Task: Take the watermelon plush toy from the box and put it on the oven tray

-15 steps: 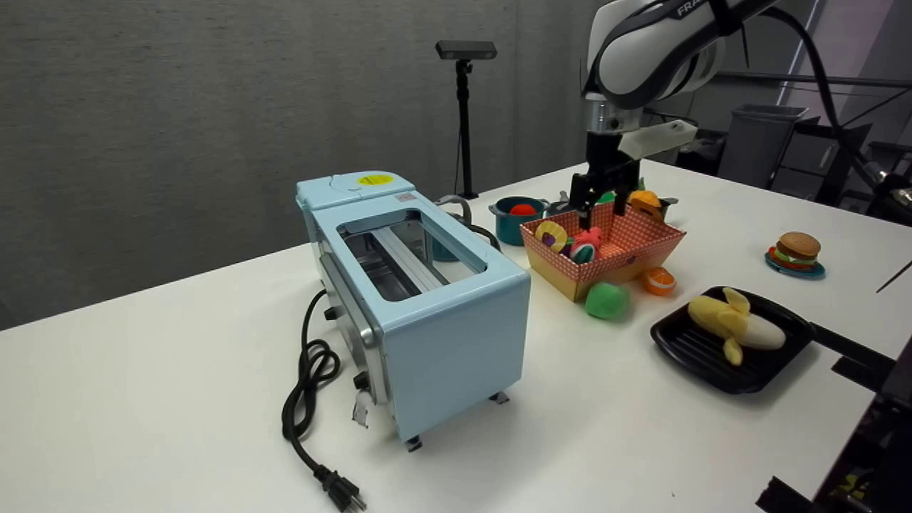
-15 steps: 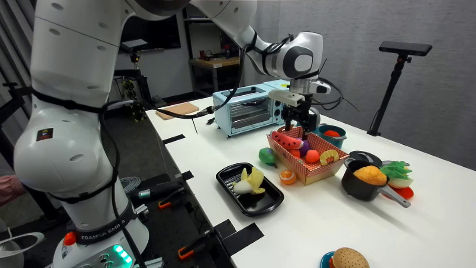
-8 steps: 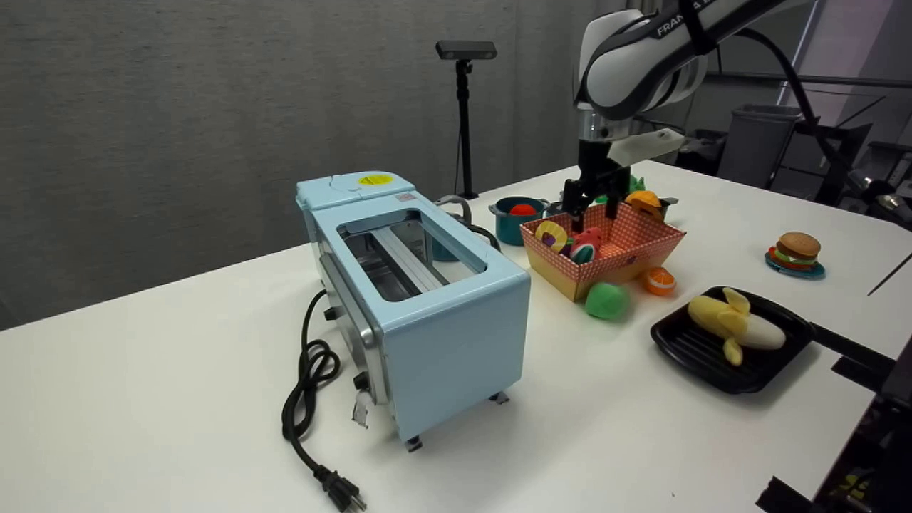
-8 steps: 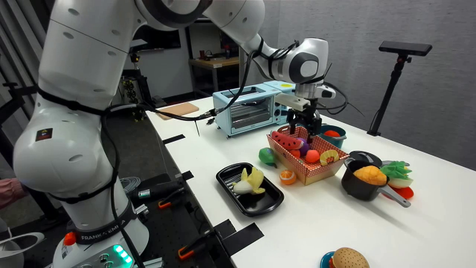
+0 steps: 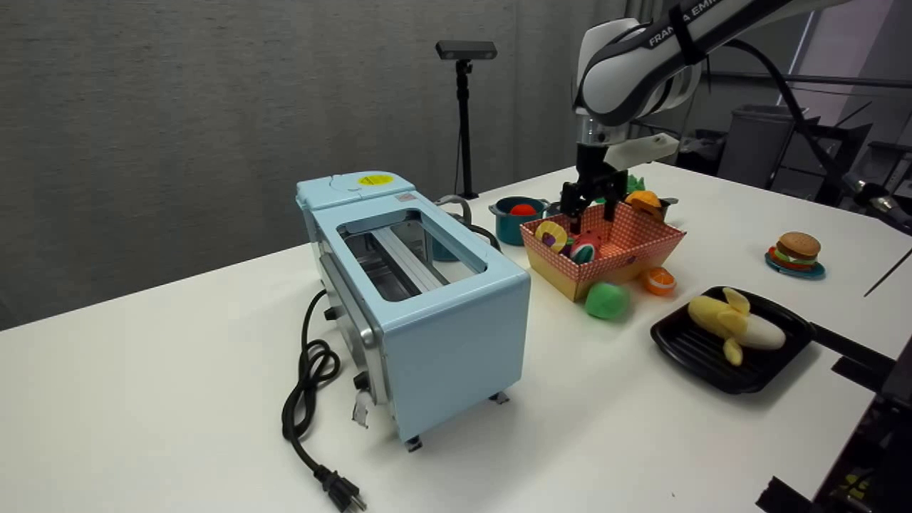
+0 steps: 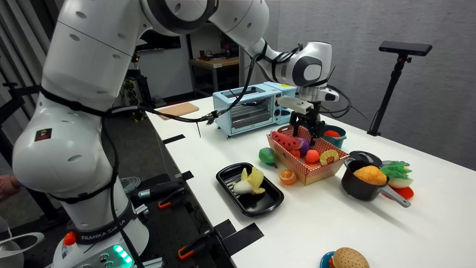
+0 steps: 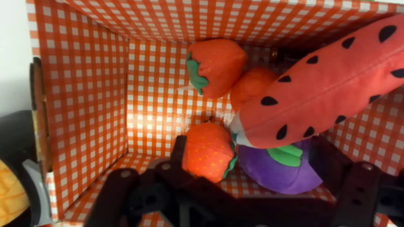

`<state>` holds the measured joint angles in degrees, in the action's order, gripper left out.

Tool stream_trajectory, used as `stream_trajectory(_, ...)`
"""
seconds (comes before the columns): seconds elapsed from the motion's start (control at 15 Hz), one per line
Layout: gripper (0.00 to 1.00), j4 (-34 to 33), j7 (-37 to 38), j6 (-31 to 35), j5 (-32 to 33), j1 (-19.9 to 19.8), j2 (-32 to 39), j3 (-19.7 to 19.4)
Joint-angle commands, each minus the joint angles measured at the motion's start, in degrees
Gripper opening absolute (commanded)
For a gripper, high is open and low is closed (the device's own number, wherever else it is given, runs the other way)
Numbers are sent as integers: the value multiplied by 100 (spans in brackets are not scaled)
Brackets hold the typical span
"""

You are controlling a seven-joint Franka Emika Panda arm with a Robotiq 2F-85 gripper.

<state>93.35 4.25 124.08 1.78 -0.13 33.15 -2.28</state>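
Gripper (image 7: 247, 142) stands wide in wrist view, strawberry plush (image 7: 206, 154) & purple plush (image 7: 274, 176) showing in its gap; touching or not, we can't tell. We see the watermelon plush (image 7: 325, 91) slanted into a corner of the box (image 7: 85, 78). In an exterior view we've got the oven tray (image 6: 256, 203) nr the tabletop (image 6: 316, 219) edge, w/ banana plush (image 6: 251, 182) on it. In an exterior view we note a green plush (image 5: 607, 301) just beside a box corner.
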Motion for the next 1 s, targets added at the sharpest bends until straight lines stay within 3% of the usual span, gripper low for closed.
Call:
stream_trajectory(0.0,99,76,111,296,54,28,11,-37)
stream_trajectory(0.93,100,582,625,722,116,170,-31,-129)
